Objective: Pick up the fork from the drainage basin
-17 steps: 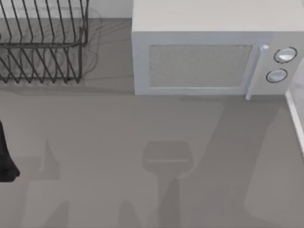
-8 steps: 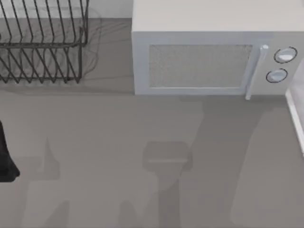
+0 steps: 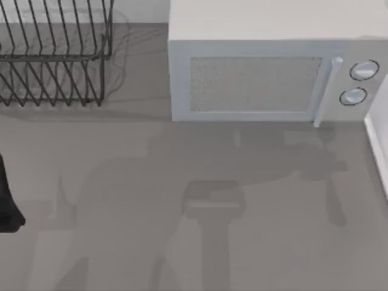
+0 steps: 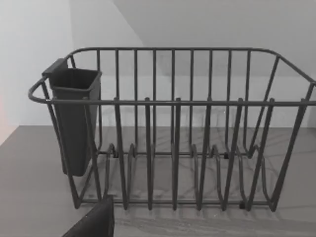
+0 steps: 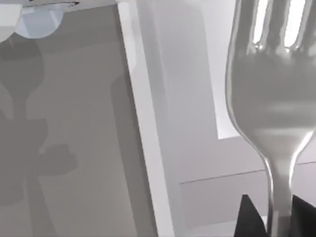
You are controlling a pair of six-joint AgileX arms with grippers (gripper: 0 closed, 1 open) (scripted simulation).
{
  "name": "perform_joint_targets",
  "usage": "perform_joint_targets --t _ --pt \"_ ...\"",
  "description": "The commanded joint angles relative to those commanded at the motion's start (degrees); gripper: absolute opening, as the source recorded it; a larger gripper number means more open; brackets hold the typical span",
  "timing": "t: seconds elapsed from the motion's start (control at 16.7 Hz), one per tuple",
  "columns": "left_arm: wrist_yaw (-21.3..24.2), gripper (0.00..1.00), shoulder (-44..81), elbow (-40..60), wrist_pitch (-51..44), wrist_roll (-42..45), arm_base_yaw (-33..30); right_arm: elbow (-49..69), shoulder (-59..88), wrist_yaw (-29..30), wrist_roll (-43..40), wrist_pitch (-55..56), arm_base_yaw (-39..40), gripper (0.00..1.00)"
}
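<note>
In the right wrist view, the fork (image 5: 271, 98) stands close before the camera, tines away from the tool and handle running down into it. The right tool (image 5: 276, 217) shows as two dark fingers (image 5: 247, 219), one on each side of the slim handle and pressed against it, so the tool is closed on the fork. Behind the fork lies the pale, shiny straight rim of the basin (image 5: 143, 128), with the grey bench (image 5: 69, 148) on one side of it and the basin's lighter inside on the other. The fork hangs above the basin's inside, clear of its floor.

In the top view, the basin rim (image 3: 377, 151) runs along the bench's edge at 3 o'clock. The microwave (image 3: 267, 66) stands at 12 to 1 o'clock, and the rack (image 3: 54, 54) at 10 to 11 o'clock. A dark part of the left arm (image 3: 7, 197) sits at the 9 o'clock edge, parked.

The left wrist view faces the rack (image 4: 173, 133) with its dark cutlery cup (image 4: 74, 118) hung on one end. A dark tip of the left tool (image 4: 96, 222) shows at the frame's edge; I cannot tell how far open it is.
</note>
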Motion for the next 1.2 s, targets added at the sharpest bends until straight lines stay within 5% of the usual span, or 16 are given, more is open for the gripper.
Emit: perform_joint_targets --t 0.48,0.9,1.2 --pt "0.00 1.00 0.00 0.00 0.00 0.00 0.00 -25.91 -22.32 -3.12 13.76 -3.47 21.95 0.00" --pt "0.00 1.00 0.00 0.00 0.00 0.00 0.00 -27.46 -22.74 -3.41 14.21 -2.76 22.52 0.00" --pt "0.00 1.00 0.00 0.00 0.00 0.00 0.00 -37.15 -20.65 -3.39 14.35 9.67 22.75 0.00"
